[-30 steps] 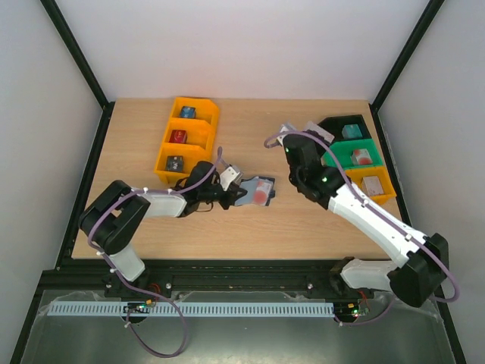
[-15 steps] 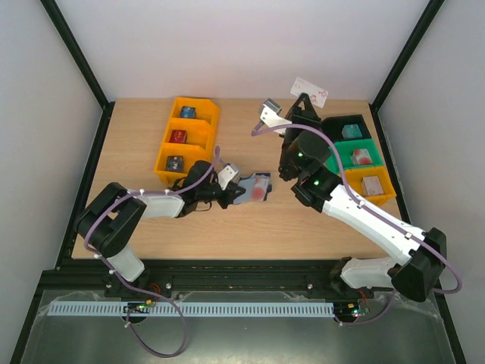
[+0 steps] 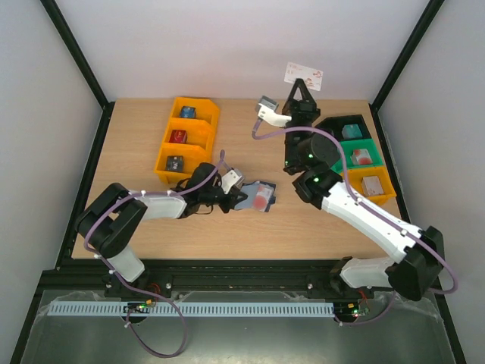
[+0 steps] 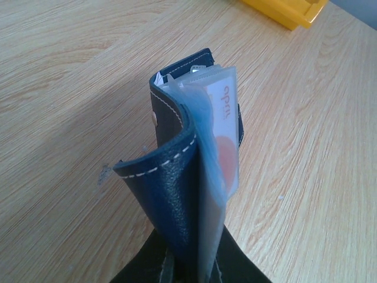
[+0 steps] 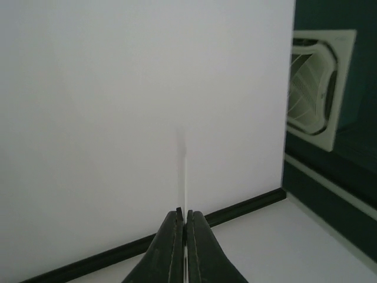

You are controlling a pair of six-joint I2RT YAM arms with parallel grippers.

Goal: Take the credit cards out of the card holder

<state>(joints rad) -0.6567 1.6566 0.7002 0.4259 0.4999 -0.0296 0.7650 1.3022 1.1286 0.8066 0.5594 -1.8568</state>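
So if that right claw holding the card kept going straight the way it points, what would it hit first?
Probably the white wall. The right gripper points up and away from the table, pinching the card edge-on, and its wrist view shows mostly that wall ahead. How far off it is remains unclear.

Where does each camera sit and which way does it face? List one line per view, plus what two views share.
Top external: above and behind the bases, looking down on the table; both arms show, left gripper and right gripper.
Left wrist: low over the table, facing the card holder clamped in its fingers.
Right wrist: raised, facing a white wall; its shut fingers pinch a white card edge-on.
Shared: top and left wrist both show the card holder.
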